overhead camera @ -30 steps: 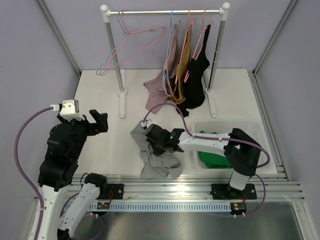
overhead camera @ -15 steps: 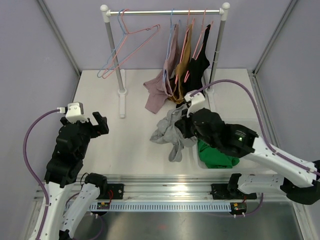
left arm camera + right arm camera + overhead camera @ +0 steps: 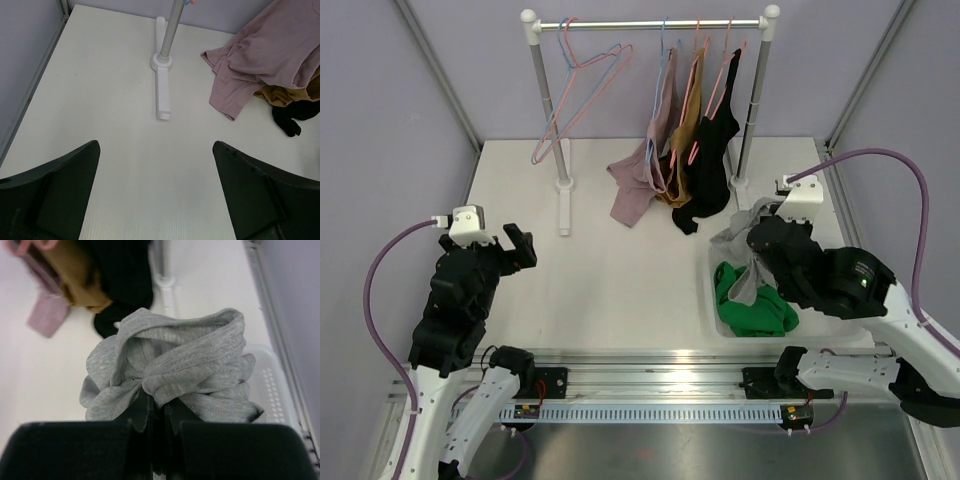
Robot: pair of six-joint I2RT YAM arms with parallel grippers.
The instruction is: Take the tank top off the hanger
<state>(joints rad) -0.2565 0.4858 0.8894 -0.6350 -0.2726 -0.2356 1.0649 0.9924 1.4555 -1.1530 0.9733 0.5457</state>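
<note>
Right gripper is clamping its jaws on the grey tank top, which is bunching just ahead of them and hanging over a white basket holding a green garment. Left gripper is hovering with jaws wide apart, white table showing between them and the rack post ahead. Purple walls are enclosing the table.

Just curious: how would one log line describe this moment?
right gripper: shut on grey tank top | above white bin | left gripper: open, empty
</note>
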